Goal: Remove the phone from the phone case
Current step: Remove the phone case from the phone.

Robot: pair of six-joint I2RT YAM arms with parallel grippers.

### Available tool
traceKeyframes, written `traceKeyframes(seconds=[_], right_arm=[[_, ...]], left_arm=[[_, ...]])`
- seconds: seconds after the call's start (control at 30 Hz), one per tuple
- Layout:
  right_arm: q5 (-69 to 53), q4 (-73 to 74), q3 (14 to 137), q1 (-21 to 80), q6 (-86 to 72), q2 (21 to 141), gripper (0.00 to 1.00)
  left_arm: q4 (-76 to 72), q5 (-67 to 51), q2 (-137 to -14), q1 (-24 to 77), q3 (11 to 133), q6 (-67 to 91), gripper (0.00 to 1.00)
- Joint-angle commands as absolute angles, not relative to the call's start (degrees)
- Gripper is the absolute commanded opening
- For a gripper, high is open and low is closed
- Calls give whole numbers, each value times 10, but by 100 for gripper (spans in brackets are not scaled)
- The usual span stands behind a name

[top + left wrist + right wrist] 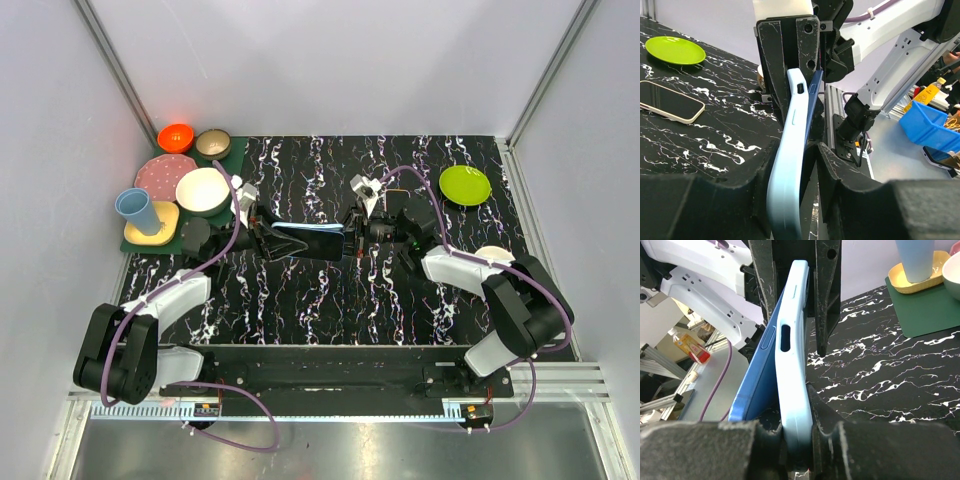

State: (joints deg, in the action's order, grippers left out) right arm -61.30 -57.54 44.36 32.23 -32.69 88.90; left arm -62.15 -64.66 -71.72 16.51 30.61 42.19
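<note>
A light blue phone case (300,243) hangs above the table's middle, end to end between my two grippers. My left gripper (270,240) is opening at one end; in the left wrist view (799,150) the case (789,165) lies against one finger, with the dark blue phone (813,100) beside it. My right gripper (350,238) is shut on the other end of the case (795,365) alone, seen in the right wrist view (796,412). There the blue phone (760,375) splays out of the case at that end, outside the fingers.
A second phone in a cream case (670,102) lies on the black marbled table. A green plate (465,185) is at the back right. Bowls, a pink plate and a blue cup (135,210) on a yellow plate sit on a green mat (235,160) at the back left.
</note>
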Motion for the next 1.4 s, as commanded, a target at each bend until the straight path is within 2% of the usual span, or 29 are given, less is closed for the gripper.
traceKeyframes(seconds=[0.0, 0.13, 0.27, 0.47, 0.73, 0.97, 1.37], right_arm=[[-627, -616, 469, 341, -361, 882, 0], [-626, -617, 472, 337, -380, 887, 0], [-626, -616, 472, 332, -390, 890, 0], [-627, -616, 472, 331, -399, 892, 0], [-626, -606, 473, 330, -399, 893, 0], [-614, -563, 479, 330, -376, 896, 0], [-620, -539, 485, 330, -370, 904, 0]], left_arm=[[-633, -589, -714, 166, 333, 393, 39], [-631, -591, -714, 165, 333, 391, 45], [-631, -591, -712, 164, 333, 390, 58], [-613, -590, -708, 163, 334, 379, 70], [-612, -590, -691, 161, 330, 367, 91], [-620, -589, -678, 157, 325, 362, 99], [-607, -570, -665, 136, 325, 354, 99]])
